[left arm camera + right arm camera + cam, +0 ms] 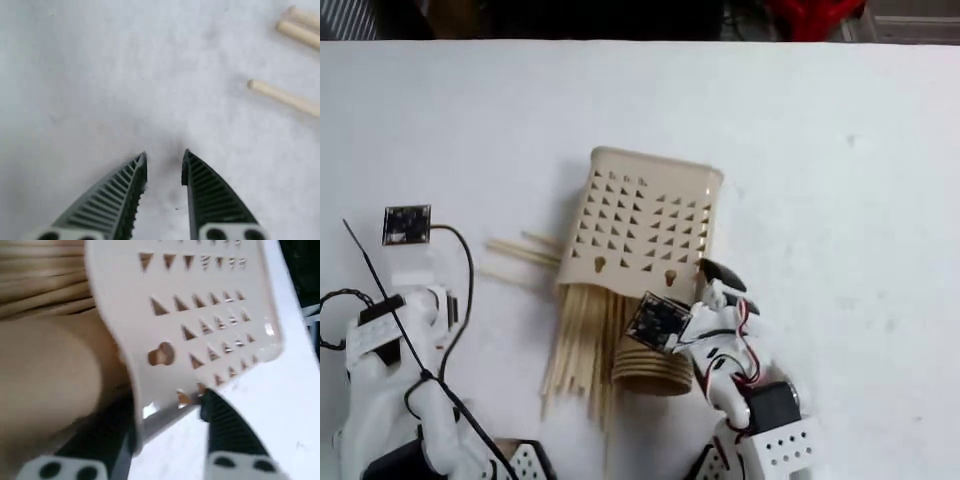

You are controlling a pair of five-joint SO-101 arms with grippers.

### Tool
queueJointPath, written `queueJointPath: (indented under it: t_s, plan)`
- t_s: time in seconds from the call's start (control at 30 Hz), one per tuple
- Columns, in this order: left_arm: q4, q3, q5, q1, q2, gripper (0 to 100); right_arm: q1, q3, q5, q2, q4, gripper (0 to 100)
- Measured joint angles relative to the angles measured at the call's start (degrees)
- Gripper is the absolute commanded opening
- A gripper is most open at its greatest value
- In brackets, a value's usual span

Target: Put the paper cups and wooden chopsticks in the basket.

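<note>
A cream basket (650,215) with triangular holes lies on its side in the middle of the white table. A bundle of wooden chopsticks (580,345) pokes out of its mouth toward the front. Stacked paper cups (650,372) lie at the mouth beside them. My right gripper (705,280) straddles the basket's wall (200,315), one finger inside and one outside, open around it (167,400); the cups (50,380) and chopsticks (40,285) lie to its left. My left gripper (164,157) hangs open over bare table, with loose chopsticks (285,97) ahead of it.
A few loose chopsticks (520,255) lie on the table left of the basket. The left arm (390,340) stands at the front left with its cable draped across it. The table's far edge (640,42) runs along the back.
</note>
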Motion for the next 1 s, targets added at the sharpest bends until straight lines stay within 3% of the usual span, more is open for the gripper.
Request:
queueJointPath:
  t_s: [0.3, 0.67, 1.0]
  plan:
    - [0.0, 0.0, 0.0, 0.0, 0.0, 13, 0.1, -0.1, -1.7, -0.1, -2.3, 1.7]
    - [0.0, 0.0, 0.0, 0.0, 0.0, 13, 0.1, -9.7, -6.3, 2.1, 10.6, 1.7]
    - [0.0, 0.0, 0.0, 0.0, 0.0, 13, 0.1, -29.0, -14.0, 31.5, 13.6, 1.8]
